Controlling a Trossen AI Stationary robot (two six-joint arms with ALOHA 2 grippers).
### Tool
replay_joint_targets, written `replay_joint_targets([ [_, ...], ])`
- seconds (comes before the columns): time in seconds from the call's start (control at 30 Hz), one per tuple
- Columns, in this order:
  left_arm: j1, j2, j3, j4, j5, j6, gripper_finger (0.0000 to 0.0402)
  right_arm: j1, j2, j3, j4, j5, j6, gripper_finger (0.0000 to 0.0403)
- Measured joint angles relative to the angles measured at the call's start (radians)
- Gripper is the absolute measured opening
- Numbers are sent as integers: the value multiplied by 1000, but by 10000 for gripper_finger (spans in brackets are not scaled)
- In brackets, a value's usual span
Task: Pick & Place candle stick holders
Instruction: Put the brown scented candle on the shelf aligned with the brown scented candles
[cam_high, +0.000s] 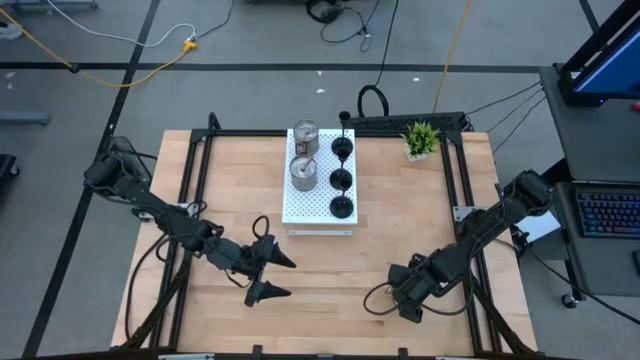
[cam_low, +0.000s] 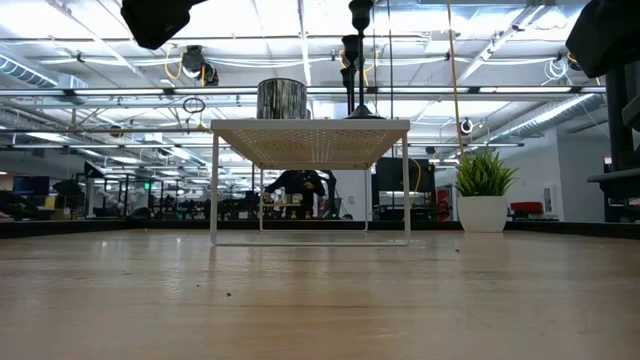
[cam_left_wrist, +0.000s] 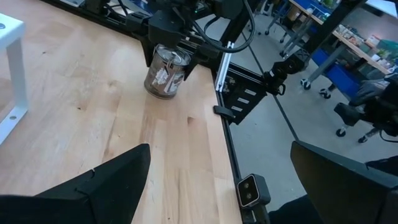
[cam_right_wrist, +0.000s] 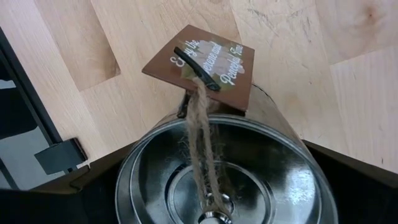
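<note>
A white perforated stand (cam_high: 318, 222) at the table's far middle carries two silver candle stick holders (cam_high: 305, 138) (cam_high: 303, 172) and three black ones (cam_high: 343, 147) (cam_high: 341, 179) (cam_high: 342, 207). A third silver holder (cam_left_wrist: 166, 71), with a twine loop and a brown tag (cam_right_wrist: 202, 59), sits between the open fingers of my right gripper (cam_high: 405, 290) near the table's near right corner. My left gripper (cam_high: 290, 278) is open and empty over bare wood at the near middle, its fingers pointing toward the right gripper. My right gripper comes at the silver holder from above, pointing down, with one dark finger (cam_right_wrist: 59, 199) on each side of its round wall (cam_right_wrist: 134, 171). The holder's open top faces the wrist. It stands about upright; whether its base (cam_left_wrist: 158, 93) touches the wood, I cannot tell.
A small green potted plant (cam_high: 421, 138) stands at the far right of the table. Black frame rails (cam_high: 470, 200) run along the table's left and right sides, and one rail (cam_left_wrist: 233, 81) lies close beside the holder at my right gripper. Bare wood lies between the two grippers.
</note>
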Motion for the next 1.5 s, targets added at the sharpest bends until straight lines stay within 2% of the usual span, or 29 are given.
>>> replay_joint_targets([
  [1.2, 0, 0, 0, 0, 0, 2, 395, 0, -1, 0, -42, -2, 8, 393],
  [1.33, 0, 0, 0, 0, 0, -1, 395, -2, -1, 0, -64, -2, 16, 383],
  [1.5, 0, 0, 0, 0, 0, -1, 395, -2, -2, 1, -82, -2, 19, 352],
])
